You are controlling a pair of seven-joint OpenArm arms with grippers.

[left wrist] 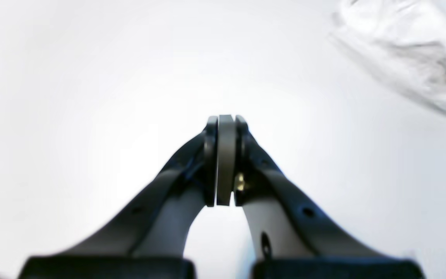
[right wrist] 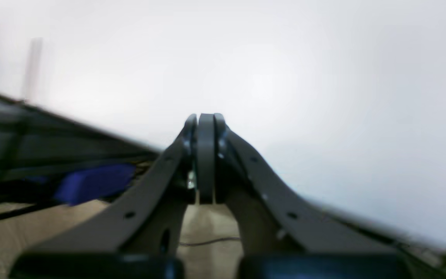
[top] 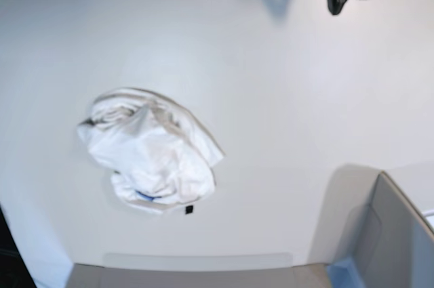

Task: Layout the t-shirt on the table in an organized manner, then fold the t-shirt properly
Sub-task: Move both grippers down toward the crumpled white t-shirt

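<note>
Left wrist view: the left gripper (left wrist: 226, 128) has its fingers pressed together on nothing, hanging over bare table (left wrist: 91, 77). The crumpled white t-shirt (left wrist: 409, 50) shows only at the upper right corner, well ahead of the fingertips and off to their right, apart from them.

Right wrist view: the right gripper (right wrist: 206, 124) is likewise closed and empty, near the table's edge, with floor and a blurred blue object (right wrist: 93, 182) beyond. No shirt is visible here.

Base view: the t-shirt lies bunched in a heap on the view's left half, a small black tag (top: 189, 210) at its lower edge. It has no clear long axis. Both arms sit at the far edge, well away from it. The heap is on the right arm's side, so that arm looks nearer for a first pinch.
</note>
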